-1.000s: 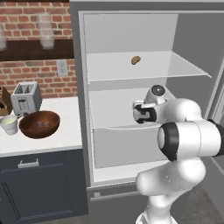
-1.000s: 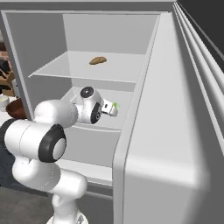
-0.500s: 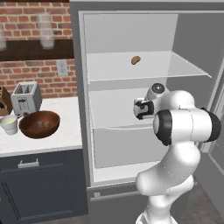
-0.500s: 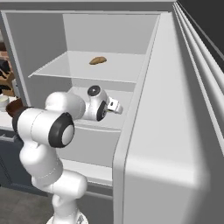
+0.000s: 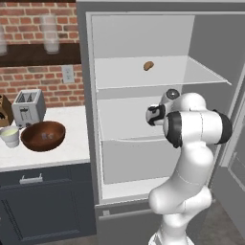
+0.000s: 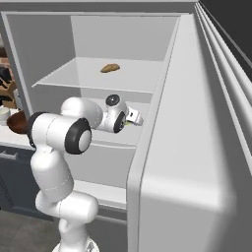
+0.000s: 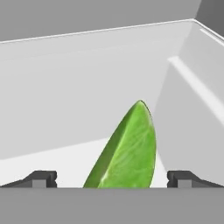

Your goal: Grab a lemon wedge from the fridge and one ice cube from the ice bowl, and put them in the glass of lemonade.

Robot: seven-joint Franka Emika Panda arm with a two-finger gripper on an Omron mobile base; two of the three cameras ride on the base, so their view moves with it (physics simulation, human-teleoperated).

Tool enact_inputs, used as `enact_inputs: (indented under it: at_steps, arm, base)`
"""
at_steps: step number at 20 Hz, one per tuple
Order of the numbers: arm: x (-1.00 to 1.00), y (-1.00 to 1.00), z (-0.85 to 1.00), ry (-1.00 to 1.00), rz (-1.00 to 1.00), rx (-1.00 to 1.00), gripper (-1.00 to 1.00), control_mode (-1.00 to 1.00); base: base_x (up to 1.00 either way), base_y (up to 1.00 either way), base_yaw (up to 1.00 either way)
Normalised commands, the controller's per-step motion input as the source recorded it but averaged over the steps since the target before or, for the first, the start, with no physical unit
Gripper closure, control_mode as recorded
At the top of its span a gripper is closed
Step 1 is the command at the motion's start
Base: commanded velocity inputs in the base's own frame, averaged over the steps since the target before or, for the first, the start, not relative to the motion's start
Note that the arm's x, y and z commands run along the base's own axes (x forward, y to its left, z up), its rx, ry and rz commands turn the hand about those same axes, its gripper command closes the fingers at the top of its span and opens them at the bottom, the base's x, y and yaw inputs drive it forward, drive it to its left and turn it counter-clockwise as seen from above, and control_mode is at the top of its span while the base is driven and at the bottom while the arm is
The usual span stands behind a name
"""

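End effector [image 7: 112,178] wide apart | lemon wedge [image 7: 127,151] between | fridge [image 5: 143,124] shelf

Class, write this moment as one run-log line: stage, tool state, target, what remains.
stage: reaching into fridge | tool: open, straddling lemon wedge, not gripped | remaining: ice cube from ice bowl, glass of lemonade

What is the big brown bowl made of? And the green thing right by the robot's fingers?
The ice bowl looks like wood: reddish-brown, smooth, faintly glossy. The lemon wedge looks like real fruit: shiny yellow-green flesh with pale veins. Both are rendered, so that is only how they look.
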Motion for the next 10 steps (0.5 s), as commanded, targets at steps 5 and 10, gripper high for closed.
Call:
enact_inputs:
  at_steps: [5, 10]
  arm:
    - [0.18, 0.0, -0.42, 0.0, 0.0, 0.0, 1.0, -1.0]
    - [-0.04, 0.0, -0.37, -0.01, 0.0, 0.0, 1.0, -1.0]
  base:
    - [0.0, 0.0, 0.0]
    - [0.0, 0.0, 0.0]
